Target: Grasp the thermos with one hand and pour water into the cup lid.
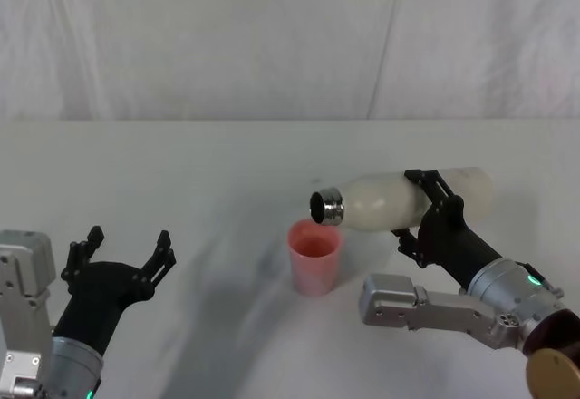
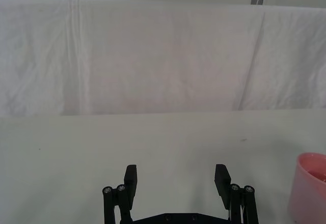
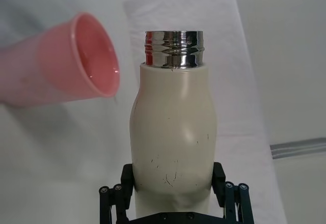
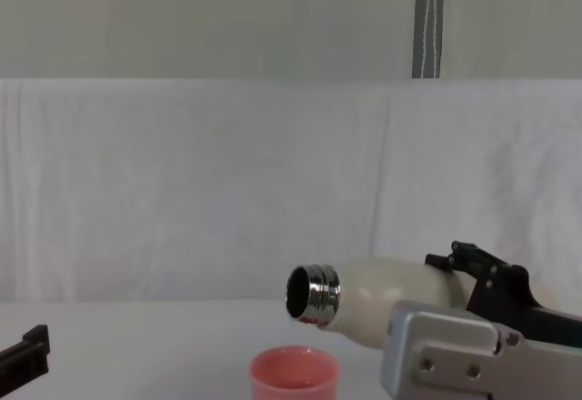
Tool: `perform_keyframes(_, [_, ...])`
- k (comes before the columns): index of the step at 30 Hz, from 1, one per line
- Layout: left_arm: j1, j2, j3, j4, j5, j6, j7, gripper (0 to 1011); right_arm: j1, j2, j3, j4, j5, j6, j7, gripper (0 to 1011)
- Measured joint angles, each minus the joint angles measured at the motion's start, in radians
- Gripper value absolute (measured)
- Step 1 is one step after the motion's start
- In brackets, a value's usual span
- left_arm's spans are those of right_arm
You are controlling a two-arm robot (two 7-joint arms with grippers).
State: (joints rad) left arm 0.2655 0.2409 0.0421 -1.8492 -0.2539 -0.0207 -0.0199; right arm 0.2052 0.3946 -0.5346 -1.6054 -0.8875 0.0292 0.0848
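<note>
The right gripper (image 1: 422, 207) is clamping the bottle (image 1: 408, 201) around its body, tipping it nearly level so the steel neck (image 1: 327, 207) is hanging just above the pink cup (image 1: 314, 256) on the table (image 1: 181, 172). A little liquid is glinting inside the cup. The left gripper (image 1: 122, 252) is idling at the near left, fingers spread, holding nothing.

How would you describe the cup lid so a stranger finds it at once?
Look at the white table, near its middle, just below the steel mouth of the tilted thermos held by the right gripper. The cup lid stands upright there: small, round, salmon-pink, the only coloured thing.
</note>
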Motion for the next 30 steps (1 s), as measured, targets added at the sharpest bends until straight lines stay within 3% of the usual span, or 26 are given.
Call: perform_keyframes(30, [0.000,0.000,0.000,0.000,0.000,0.000,0.000,1001,0.032,0.023,-0.027,0.009,-0.019,0.008,0.029,947])
